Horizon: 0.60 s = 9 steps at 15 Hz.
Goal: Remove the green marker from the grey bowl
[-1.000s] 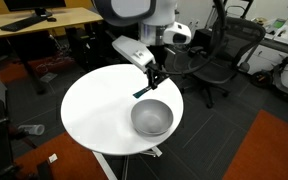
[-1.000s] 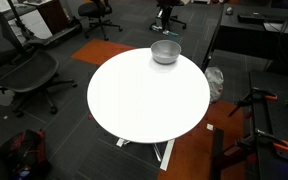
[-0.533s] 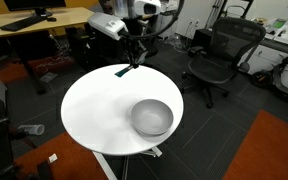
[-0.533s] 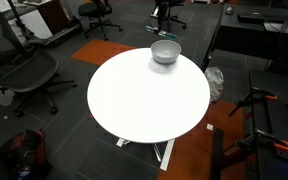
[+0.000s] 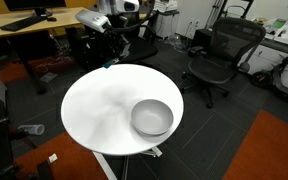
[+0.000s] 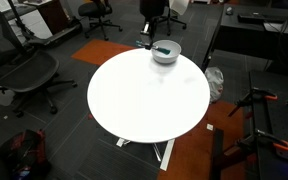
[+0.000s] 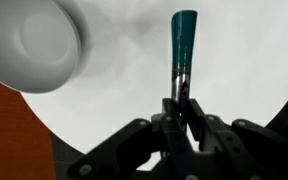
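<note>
fingers (image 7: 193, 116) clamped on green marker (image 7: 183, 35) | held above white table (image 7: 114, 95) near rim | grey bowl (image 7: 29, 45) well apart

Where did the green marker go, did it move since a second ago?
Yes. In an exterior view the green marker, held by the gripper, went left, away from the grey bowl, toward the table edge.

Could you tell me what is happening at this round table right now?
The robot's gripper is shut on the green marker and holds it over the white table, near the table's edge and well apart from the grey bowl. The bowl looks empty, so the marker is out. It has not yet been released.
</note>
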Available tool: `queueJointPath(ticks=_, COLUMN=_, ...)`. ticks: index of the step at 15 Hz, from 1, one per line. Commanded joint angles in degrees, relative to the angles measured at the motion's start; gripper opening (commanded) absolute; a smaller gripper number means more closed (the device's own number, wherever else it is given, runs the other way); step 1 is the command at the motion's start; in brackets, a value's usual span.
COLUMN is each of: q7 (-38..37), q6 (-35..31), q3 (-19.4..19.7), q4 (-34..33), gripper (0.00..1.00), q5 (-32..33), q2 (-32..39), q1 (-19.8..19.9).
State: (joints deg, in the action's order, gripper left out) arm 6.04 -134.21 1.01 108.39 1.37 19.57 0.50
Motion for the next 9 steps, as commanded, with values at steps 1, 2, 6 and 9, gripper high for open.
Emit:
queueJointPath(ticks=1, q7=-1.77, q6=-1.71, q3=-0.54, q4=-1.29, gripper=0.05, q5=0.72, q2=2.59, q1=-0.69)
queueJointPath(ticks=2, q7=-1.80, q6=-2.09, q3=-0.56, q4=-1.67, gripper=0.05, q5=0.68, q2=3.51, q1=-0.72)
queueJointPath(ticks=6, q7=-0.69, q6=-5.22, q3=-0.81, q4=-3.84, gripper=0.05, q5=-0.48, q2=8.68, q1=0.13)
queueJointPath(ticks=9, q7=0.28, q6=-8.35, q3=-1.32, q4=-5.73, gripper=0.05, q5=-1.23, q2=12.63, q1=0.88)
